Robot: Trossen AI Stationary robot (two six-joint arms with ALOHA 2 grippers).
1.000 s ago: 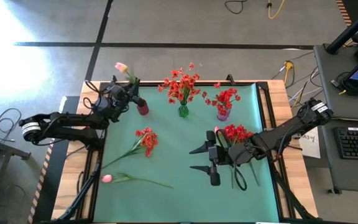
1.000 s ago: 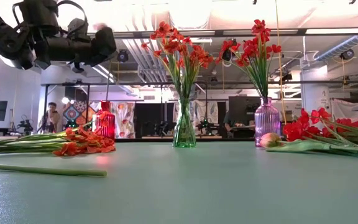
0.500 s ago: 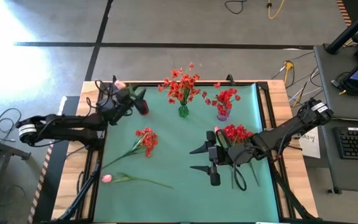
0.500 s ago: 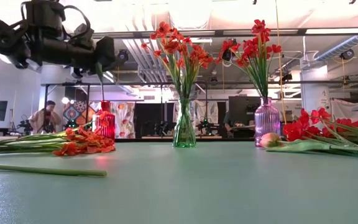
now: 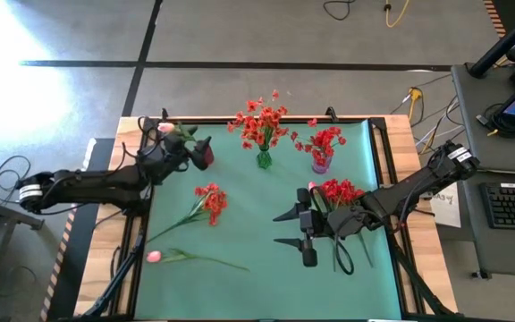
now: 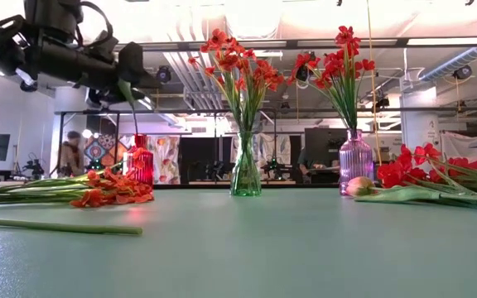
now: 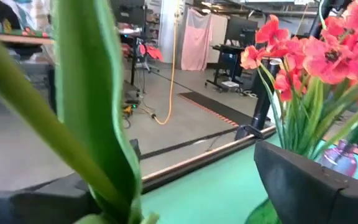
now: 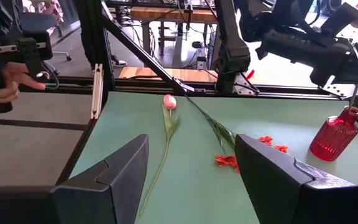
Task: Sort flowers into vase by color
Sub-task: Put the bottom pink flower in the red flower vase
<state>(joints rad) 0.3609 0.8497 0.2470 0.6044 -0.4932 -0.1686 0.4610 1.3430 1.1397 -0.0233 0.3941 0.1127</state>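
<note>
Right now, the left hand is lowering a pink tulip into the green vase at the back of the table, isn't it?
Not the green one. The left hand has let go of the pink tulip in the red vase, its stem reaching down into the neck, as the low view shows. The green vase stands further along, holding orange-red flowers.

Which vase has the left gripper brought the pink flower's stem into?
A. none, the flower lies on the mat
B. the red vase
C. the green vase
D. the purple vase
B: in the low view the stem stands in the red vase.
</note>
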